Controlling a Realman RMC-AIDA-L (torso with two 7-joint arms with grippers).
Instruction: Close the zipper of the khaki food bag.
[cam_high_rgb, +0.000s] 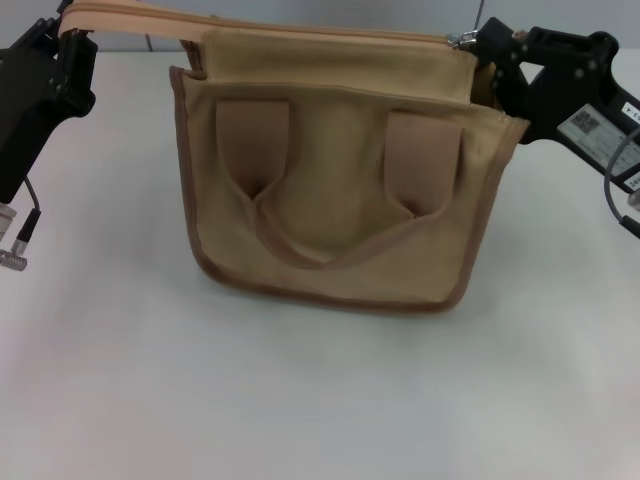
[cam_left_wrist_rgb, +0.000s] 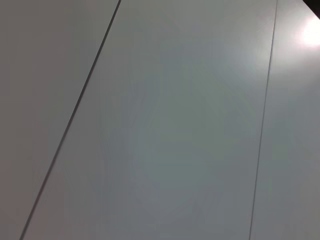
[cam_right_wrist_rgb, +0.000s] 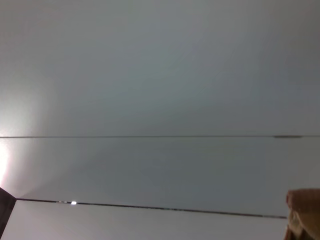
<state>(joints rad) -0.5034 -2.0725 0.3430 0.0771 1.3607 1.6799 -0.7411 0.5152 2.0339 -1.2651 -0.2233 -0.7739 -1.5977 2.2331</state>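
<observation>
1. Head view: the khaki food bag (cam_high_rgb: 340, 200) is standing upright on the white tabletop (cam_high_rgb: 320, 400). The zipper (cam_high_rgb: 270, 25) is running along the bag's top edge, with the silver pull tab (cam_high_rgb: 462, 39) sitting at the bag's right end. The right tool (cam_high_rgb: 490, 60) is pinching at that tab, apparently clamped on it. The left tool (cam_high_rgb: 75, 50) is gripping the bag's left end of the zipper strip, bracing it. Judging by the tab's end position, closing looks nearly done or barely begun; cannot tell which.
2. Left wrist view: only pale panels are showing; no bag.
3. Right wrist view: a khaki scrap of the bag is peeking in at a corner.
</observation>
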